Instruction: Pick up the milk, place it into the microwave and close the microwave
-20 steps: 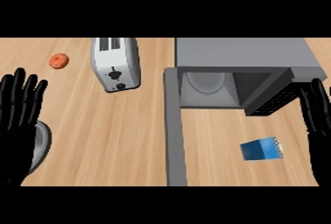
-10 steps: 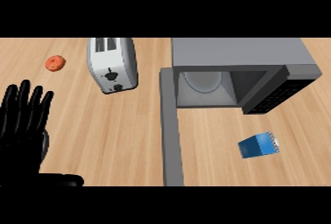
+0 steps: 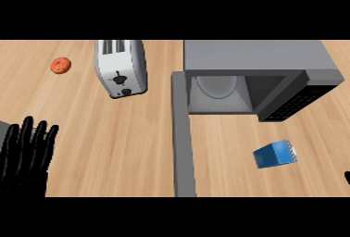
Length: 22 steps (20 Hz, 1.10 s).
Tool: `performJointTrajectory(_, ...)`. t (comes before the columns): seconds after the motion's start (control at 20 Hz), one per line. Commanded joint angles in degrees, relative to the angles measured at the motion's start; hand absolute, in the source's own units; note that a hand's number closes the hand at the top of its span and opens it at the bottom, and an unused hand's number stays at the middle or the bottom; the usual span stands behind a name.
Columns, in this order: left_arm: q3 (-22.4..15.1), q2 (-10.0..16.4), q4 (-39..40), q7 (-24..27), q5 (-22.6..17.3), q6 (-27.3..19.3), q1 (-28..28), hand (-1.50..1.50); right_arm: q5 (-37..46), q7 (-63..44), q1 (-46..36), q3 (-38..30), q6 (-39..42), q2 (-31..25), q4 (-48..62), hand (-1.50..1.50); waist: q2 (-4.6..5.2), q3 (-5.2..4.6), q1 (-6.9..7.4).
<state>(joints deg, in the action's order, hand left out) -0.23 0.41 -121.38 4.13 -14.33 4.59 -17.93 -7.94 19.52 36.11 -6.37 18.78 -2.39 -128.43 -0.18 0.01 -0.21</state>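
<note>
Milk (image 3: pixel 275 155), a small blue carton, lies on the counter (image 3: pixel 123 139) near the front of the microwave (image 3: pixel 253 55), right of its wide-open door (image 3: pixel 180 139). Nothing touches it, so the pick-up is not yet begun. The left hand (image 3: pixel 26 159) rests open at the lower left, fingers straight. The right hand (image 3: pixel 348 177) is a mere sliver at the right edge, its state impossible to tell. Next, I judge, it must reach the carton and close round it.

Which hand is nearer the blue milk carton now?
Right. A sliver of the right hand shows at the view's edge, right of the milk carton; the left hand sits far to its left.
</note>
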Motion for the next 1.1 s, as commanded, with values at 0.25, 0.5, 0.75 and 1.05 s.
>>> performJointTrajectory(0.25,-0.2,0.4,-2.6,4.9,-1.8,4.6,-9.2,-1.50,1.6,3.5,-3.6,-1.2,0.0,2.3,11.0,-1.50,0.10,-0.01,0.40)
performJointTrajectory(0.5,-4.4,-0.4,-5.5,5.2,0.1,2.2,-11.7,-1.50,3.7,6.9,-6.1,-0.3,-1.5,2.4,17.5,-1.50,0.10,0.00,0.36)
performJointTrajectory(0.75,0.3,1.3,1.3,13.4,-3.3,8.1,-14.2,-1.50,6.4,15.2,-7.6,-2.2,-6.0,2.4,27.1,-1.50,0.09,-0.02,0.37)
performJointTrajectory(1.05,-4.2,-0.4,2.3,16.3,1.2,8.0,-17.1,-1.50,8.7,16.6,-21.2,-7.6,-10.0,1.6,43.0,-1.50,0.16,0.01,0.77)
